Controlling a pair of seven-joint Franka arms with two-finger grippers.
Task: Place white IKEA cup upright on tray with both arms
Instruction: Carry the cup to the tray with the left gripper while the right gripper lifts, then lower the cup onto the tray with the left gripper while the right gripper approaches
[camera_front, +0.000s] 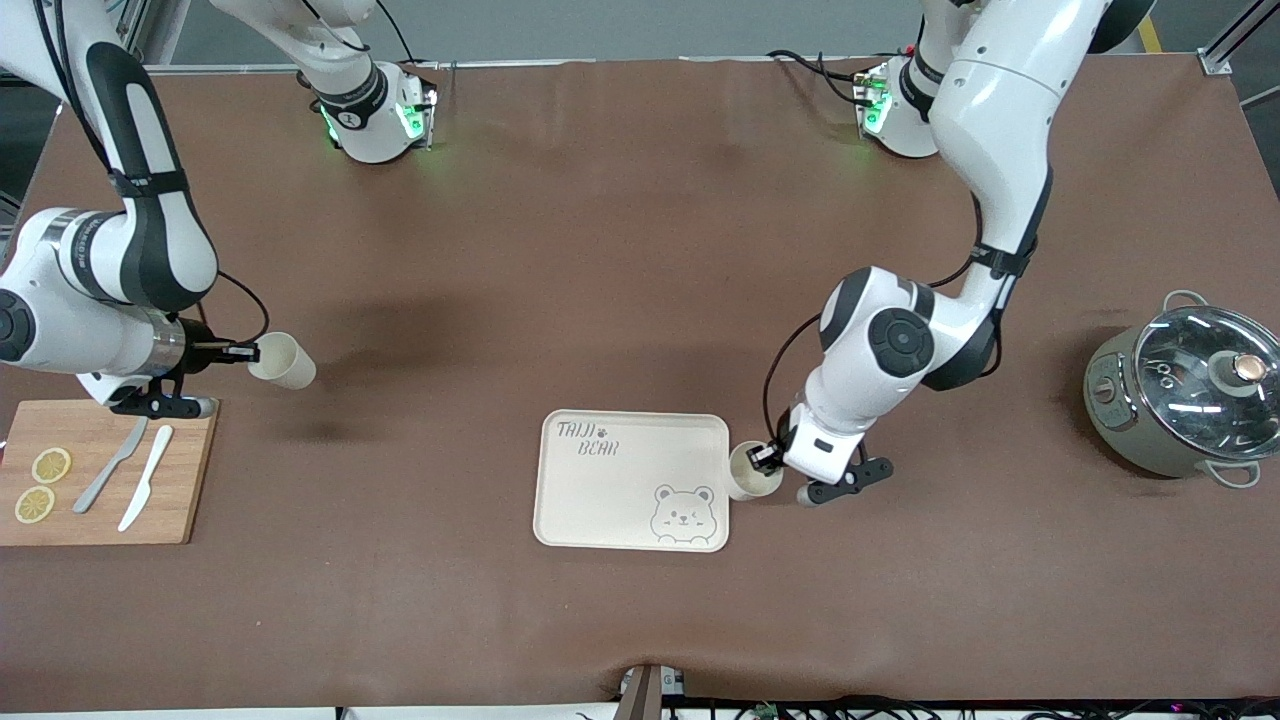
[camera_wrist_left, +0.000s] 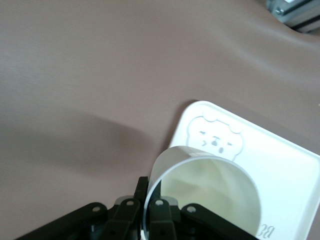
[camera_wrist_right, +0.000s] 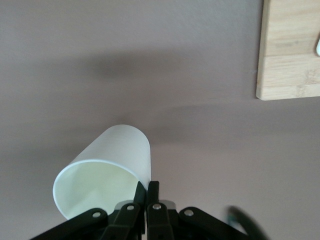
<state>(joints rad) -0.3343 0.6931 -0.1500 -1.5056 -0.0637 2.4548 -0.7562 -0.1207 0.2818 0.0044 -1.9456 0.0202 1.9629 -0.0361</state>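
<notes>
Two white cups are in view. My left gripper (camera_front: 765, 458) is shut on the rim of one white cup (camera_front: 748, 474), which is held mouth up in the air just beside the cream tray (camera_front: 610, 495), at the edge toward the left arm's end. In the left wrist view the gripper (camera_wrist_left: 146, 201) pinches the cup's wall (camera_wrist_left: 210, 192) with the tray (camera_wrist_left: 285, 155) under it. My right gripper (camera_front: 243, 352) is shut on the rim of a second white cup (camera_front: 283, 361) and holds it tilted on its side above the table, near the cutting board. The right wrist view shows that gripper (camera_wrist_right: 149, 192) and cup (camera_wrist_right: 107, 172).
A wooden cutting board (camera_front: 170, 500) with two lemon slices (camera_front: 42, 484) and two knives (camera_front: 130, 478) lies at the right arm's end; its corner shows in the right wrist view (camera_wrist_right: 290, 50). A grey pot with a glass lid (camera_front: 1185, 390) stands at the left arm's end.
</notes>
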